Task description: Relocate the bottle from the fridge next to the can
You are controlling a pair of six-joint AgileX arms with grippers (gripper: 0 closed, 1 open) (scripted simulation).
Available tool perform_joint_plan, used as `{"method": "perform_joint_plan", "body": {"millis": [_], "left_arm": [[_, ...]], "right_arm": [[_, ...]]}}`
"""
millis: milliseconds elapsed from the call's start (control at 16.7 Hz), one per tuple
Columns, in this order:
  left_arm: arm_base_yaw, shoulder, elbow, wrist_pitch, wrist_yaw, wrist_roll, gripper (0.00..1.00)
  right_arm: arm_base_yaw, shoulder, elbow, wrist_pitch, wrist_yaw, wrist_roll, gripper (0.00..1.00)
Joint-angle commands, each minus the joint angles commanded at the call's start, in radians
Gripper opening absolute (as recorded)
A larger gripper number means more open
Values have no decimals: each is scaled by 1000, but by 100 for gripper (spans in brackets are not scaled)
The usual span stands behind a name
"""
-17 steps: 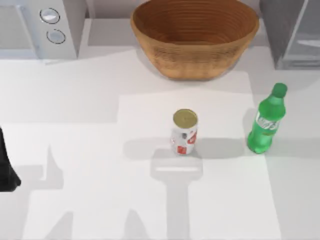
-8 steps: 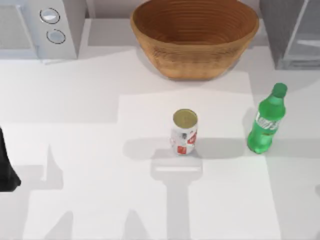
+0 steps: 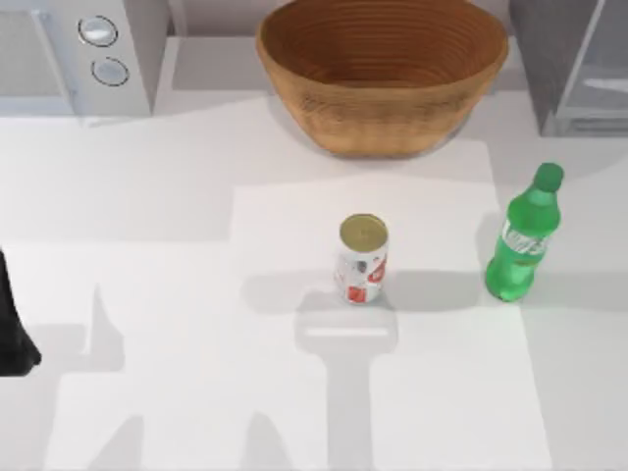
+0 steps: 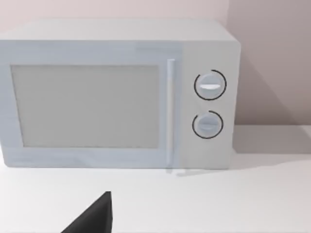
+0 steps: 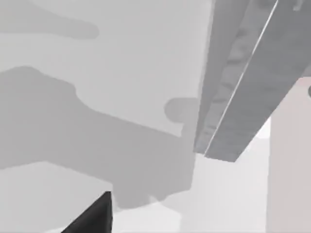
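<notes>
Left tool: parked table's left edge, opening unclear; basket: empty; bottle: right of can

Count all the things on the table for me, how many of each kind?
Bottle: 1
Can: 1
Basket: 1
Microwave: 1
Fridge: 1
Total: 5

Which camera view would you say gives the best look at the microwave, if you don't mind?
The left wrist view: the microwave faces the camera, showing its door, handle and both knobs. The top view catches its knob corner at the table's far left. The right wrist view looks along the fridge instead.
</notes>
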Motion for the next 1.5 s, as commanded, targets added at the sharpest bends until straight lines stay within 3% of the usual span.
{"method": "perform_joint_plan", "body": {"millis": [300, 840, 1140, 1500], "left_arm": [[0, 0, 0, 0, 0, 0, 100], [0, 0, 0, 0, 0, 0, 100], [0, 0, 0, 0, 0, 0, 100], [0, 0, 0, 0, 0, 0, 100]], "right_arm": [[-225, 265, 81, -32, -99, -216, 100], [-240, 300, 91, -27, -110, -223, 100], [-106, 306, 89, 160, -84, -14, 100], [200, 314, 80, 575, -18, 519, 100]]}}
